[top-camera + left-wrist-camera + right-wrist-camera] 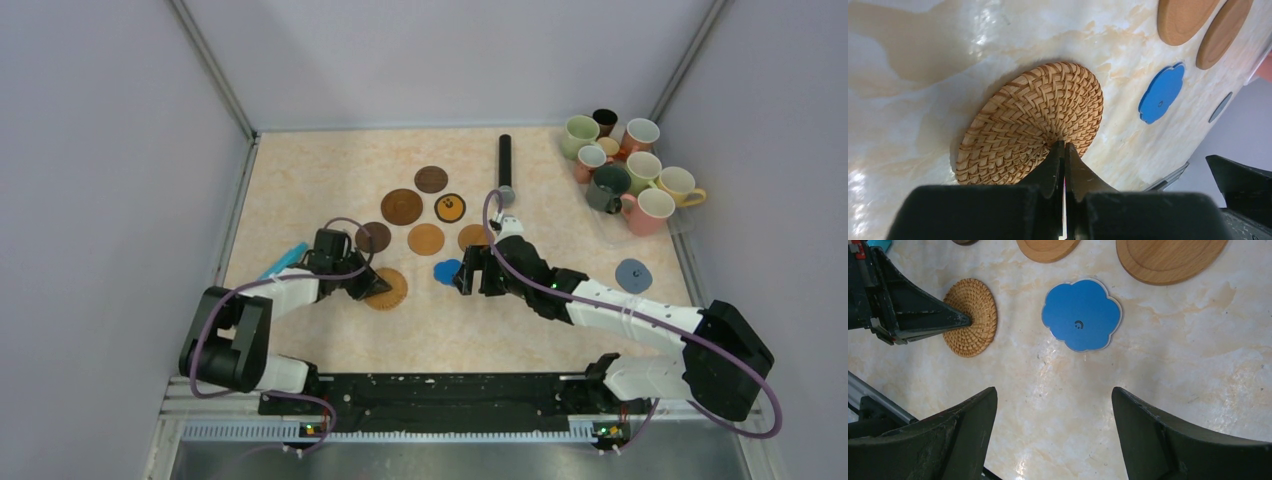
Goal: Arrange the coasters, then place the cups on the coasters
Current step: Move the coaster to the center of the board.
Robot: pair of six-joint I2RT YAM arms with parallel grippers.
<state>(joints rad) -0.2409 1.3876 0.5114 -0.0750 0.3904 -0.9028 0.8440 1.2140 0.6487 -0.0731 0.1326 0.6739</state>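
Observation:
A woven tan coaster (392,291) (1028,120) (973,315) lies flat at the front left of the group. My left gripper (372,285) (1065,145) is shut, and its joined tips rest on the weave's centre. A blue flower-shaped coaster (447,270) (1161,92) (1081,315) lies just right of it. My right gripper (462,278) (1054,390) hangs open over bare table just in front of the blue one, holding nothing. Brown and tan round coasters (401,207) lie behind, one of them black-and-orange (450,207). A grey-blue coaster (633,273) sits apart at the right. The cups (625,165) cluster at the back right.
A long black cylinder with a grey tip (505,160) lies behind the coasters. A light blue flat object (283,260) sits by the left wall beside my left arm. Grey walls close in the tabletop (330,170) on three sides.

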